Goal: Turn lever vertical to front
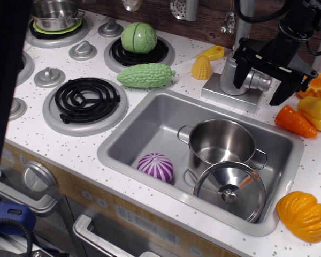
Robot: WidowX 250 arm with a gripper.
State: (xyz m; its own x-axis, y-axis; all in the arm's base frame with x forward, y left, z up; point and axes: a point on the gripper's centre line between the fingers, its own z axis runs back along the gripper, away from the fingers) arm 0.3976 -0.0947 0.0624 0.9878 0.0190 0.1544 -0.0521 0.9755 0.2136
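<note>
Near the bench's back right corner, the lever (258, 81) is seen between the spread fingers of the gripper (259, 81); its axis appears horizontal, pointing right; contact cannot be told.

White speckled counter (150, 110), grey sink (150, 128), purple-and-white striped ball (155, 166), green bumpy gourd (145, 75), orange pumpkin (303, 214).

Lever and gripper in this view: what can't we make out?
- lever: only a stub end shows; the gripper covers the paddle, so its angle is unclear.
- Gripper contact: fingers straddle the lever; touching or apart, cannot tell.
- Spout pipe: cut off by the top edge.
- Lid hides part of the pot.
</note>
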